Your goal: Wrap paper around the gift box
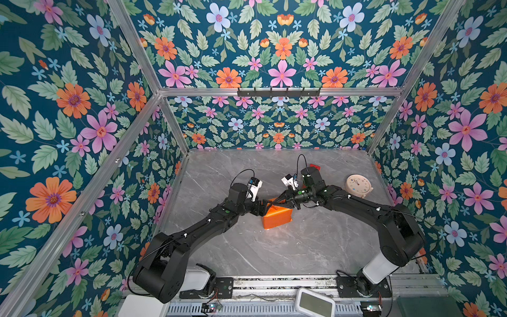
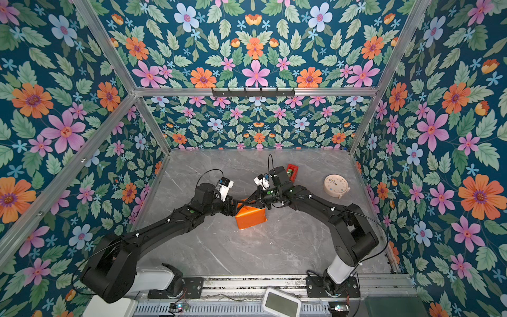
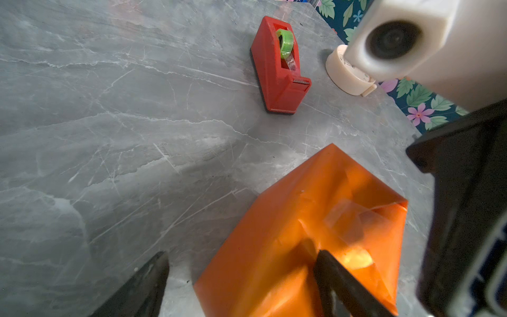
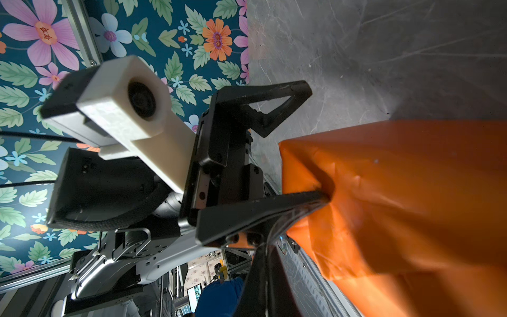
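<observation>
The gift box sits mid-surface (image 1: 301, 247), hidden in paper (image 1: 277, 218) that looks thin and slippery; hold its stiff edges. Your left tool (image 3: 241, 255) is wide open, one finger pressing the paper. Your right tool (image 1: 273, 201) is shut; on what, you can't tell.

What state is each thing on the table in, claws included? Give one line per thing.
Paper, folded round the box, orange side out.
Box, hidden under the paper.
Left claw, open, one finger pressed into the paper.
Right claw, shut, tip by the paper.
Dispenser, upright, green roll fitted.
Clock, lying face up.
</observation>
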Robot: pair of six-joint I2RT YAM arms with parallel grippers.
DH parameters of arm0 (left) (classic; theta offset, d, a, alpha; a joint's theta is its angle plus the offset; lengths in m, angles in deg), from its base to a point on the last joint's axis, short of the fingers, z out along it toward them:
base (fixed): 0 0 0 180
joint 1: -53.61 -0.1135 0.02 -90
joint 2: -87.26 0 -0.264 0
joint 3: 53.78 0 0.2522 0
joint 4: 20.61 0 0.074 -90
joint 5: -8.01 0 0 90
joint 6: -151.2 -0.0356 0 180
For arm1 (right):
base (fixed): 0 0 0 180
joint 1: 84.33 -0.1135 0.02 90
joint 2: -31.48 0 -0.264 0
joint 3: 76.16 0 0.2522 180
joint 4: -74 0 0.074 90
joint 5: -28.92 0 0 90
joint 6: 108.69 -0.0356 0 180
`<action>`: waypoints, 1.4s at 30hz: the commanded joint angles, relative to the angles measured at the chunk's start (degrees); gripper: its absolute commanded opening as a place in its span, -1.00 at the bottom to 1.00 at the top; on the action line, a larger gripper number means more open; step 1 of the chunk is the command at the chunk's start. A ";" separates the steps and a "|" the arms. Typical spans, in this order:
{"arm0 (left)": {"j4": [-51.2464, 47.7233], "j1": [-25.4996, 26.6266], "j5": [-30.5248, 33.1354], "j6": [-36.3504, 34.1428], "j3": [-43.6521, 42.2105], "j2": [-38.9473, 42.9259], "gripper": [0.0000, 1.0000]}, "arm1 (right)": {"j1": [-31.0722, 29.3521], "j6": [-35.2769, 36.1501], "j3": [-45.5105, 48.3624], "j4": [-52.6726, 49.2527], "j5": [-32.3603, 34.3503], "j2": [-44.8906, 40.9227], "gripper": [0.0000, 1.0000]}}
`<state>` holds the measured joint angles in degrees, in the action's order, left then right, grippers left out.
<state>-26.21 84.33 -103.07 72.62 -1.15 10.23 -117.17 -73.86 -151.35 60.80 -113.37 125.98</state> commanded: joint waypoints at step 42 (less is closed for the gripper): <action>-7.35 0.05 0.69 -2.54 -0.24 -0.62 0.71 | -0.71 -4.25 6.42 -2.18 3.93 -2.39 -1.00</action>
<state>-25.82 84.31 -102.94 72.60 -1.04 9.92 -117.85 -79.70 -144.18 63.10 -111.30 123.82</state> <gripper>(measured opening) 0.854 0.054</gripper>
